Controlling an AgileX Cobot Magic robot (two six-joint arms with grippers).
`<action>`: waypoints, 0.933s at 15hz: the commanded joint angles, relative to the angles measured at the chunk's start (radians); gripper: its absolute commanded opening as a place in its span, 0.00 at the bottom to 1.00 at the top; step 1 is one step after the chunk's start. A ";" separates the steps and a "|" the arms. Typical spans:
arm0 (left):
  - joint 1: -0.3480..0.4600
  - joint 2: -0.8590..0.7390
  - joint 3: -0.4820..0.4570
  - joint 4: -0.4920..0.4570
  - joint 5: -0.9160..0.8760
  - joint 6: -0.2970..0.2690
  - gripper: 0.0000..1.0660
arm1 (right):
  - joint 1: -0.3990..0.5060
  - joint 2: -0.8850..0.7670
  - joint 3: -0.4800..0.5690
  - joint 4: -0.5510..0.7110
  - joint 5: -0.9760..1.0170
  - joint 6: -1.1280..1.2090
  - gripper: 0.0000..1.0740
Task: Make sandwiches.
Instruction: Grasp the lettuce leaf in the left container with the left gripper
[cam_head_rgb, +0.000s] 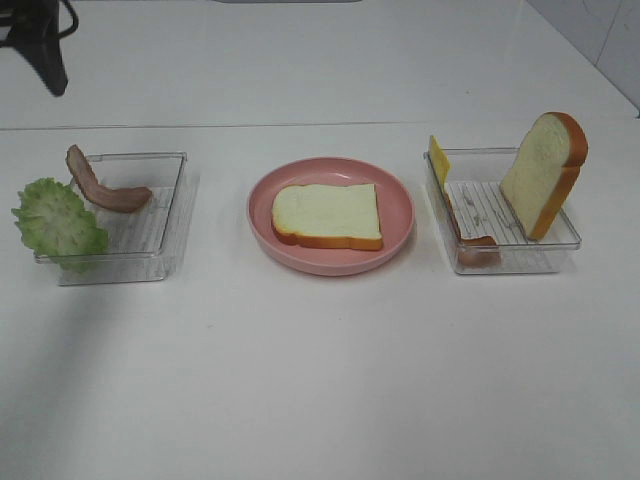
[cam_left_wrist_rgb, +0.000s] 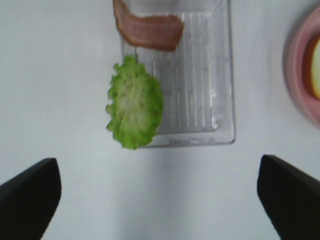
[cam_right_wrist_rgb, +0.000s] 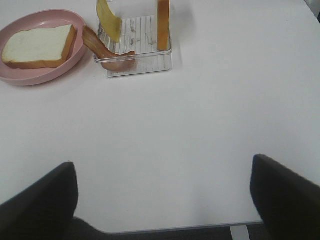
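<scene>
One white bread slice (cam_head_rgb: 328, 213) lies flat on the round pink plate (cam_head_rgb: 395, 200) in the middle. A green lettuce leaf (cam_head_rgb: 58, 222) hangs over the front-left rim of the left clear tray (cam_head_rgb: 135, 156). A bacon strip (cam_head_rgb: 105, 188) leans on that tray's back-left wall. The right clear tray (cam_head_rgb: 510, 262) holds a yellow cheese square (cam_head_rgb: 439, 160) against its left wall, a second bacon strip (cam_head_rgb: 470, 235), and a second bread slice (cam_head_rgb: 540, 172) standing against its right wall. My left gripper (cam_left_wrist_rgb: 160, 200) is open, short of the lettuce (cam_left_wrist_rgb: 135, 102). My right gripper (cam_right_wrist_rgb: 162, 200) is open, far from the right tray (cam_right_wrist_rgb: 140, 62).
My left arm is at the far left corner. The table's front edge (cam_right_wrist_rgb: 175, 227) runs just under the right gripper. Part of the left arm shows in the exterior high view.
</scene>
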 joint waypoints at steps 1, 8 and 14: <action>0.033 -0.012 0.098 0.005 0.050 0.033 0.93 | -0.005 -0.032 0.004 0.003 -0.008 -0.004 0.83; 0.126 0.046 0.218 -0.043 -0.176 0.105 0.92 | -0.005 -0.032 0.004 0.003 -0.008 -0.004 0.83; 0.126 0.180 0.218 -0.156 -0.259 0.172 0.92 | -0.005 -0.032 0.004 0.004 -0.008 -0.005 0.83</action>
